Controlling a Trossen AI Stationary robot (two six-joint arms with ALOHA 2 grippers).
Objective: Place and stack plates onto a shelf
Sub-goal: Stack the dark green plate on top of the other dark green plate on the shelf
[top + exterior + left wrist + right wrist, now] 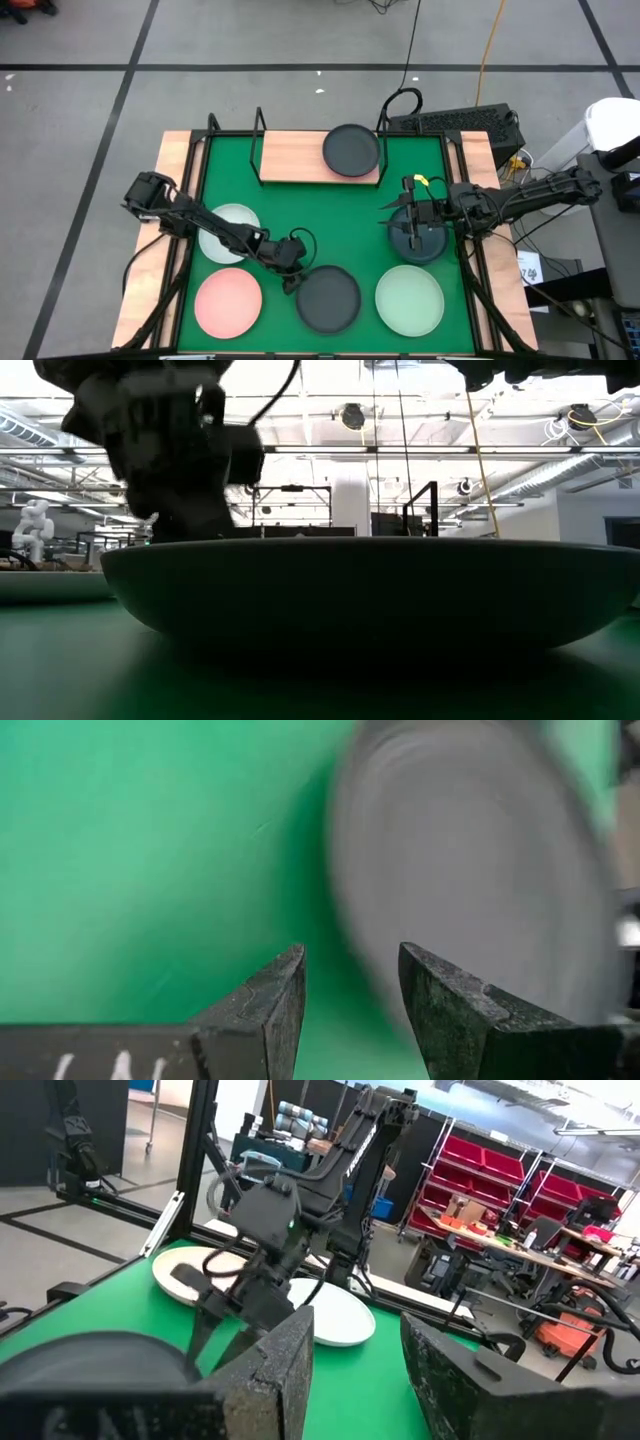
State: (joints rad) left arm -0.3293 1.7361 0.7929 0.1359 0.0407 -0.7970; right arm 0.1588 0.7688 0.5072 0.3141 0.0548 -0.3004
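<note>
Working the left claw (291, 283), fingers partly open, at the near dark plate (328, 298) on the green mat, I needed its rim squarely between them, while the right claw (415, 232) hovered part-open over the teal plate (420, 243).

In the low view the near dark plate (370, 595) fills the frame and hides most of the table behind it. The left arm covers part of the whitish plate (232, 226). The right gripper (416, 232) hides the middle of the dark grey-teal plate (436, 245).
</note>
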